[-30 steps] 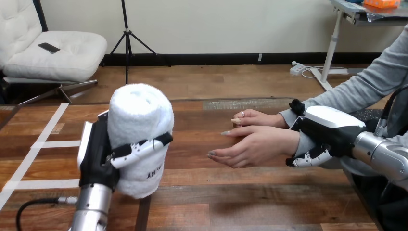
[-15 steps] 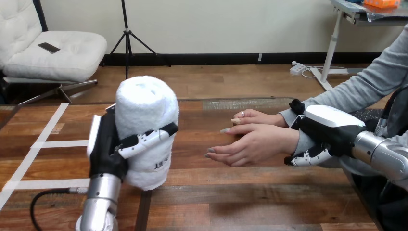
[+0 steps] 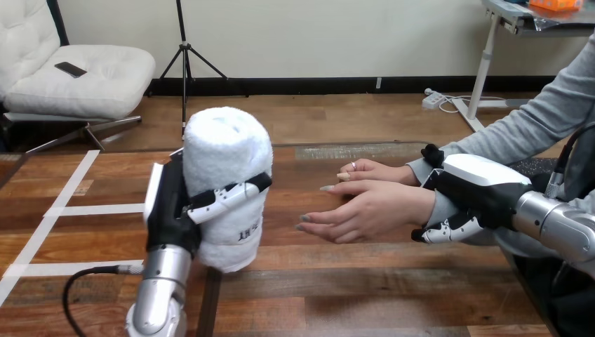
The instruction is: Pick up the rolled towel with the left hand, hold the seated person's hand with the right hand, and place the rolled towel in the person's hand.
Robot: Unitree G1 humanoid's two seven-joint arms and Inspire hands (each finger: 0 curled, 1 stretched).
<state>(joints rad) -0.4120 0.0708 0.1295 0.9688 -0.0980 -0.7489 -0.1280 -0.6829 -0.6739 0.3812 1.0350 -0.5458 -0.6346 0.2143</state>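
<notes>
The wooden worktop [image 3: 365,281] lies under the whole exchange, so a dropped towel would land on it, short of the goal. The rolled towel [image 3: 228,151] stands upright in the air at the view's left, well apart from the person's hand. It is thick and soft, and its lower end hangs below the grip, so it looks liable to tip or slide out on the way across. The left hand [image 3: 168,210] is closed round the towel's middle from the left side. The right hand [image 3: 477,186] is clasped round the person's wrist [image 3: 424,200] at the end of the grey sleeve [image 3: 533,126]. The person's hand [image 3: 365,214] is held out above the worktop, open, palm turned sideways, with the person's other hand [image 3: 372,170] just behind it. The roll looks wider than that open hand, so set down upright or off-centre it would likely topple off the edge. Laying it across the hand seems safer. The left hand's fingers [image 3: 224,196] wrap only partway round the front of the roll and press into the cloth, so a loose layer could unwind on release. The right hand's fingers [image 3: 449,230] curl under the wrist, where too hard a squeeze or a tug would tilt the hand and spill the towel.
</notes>
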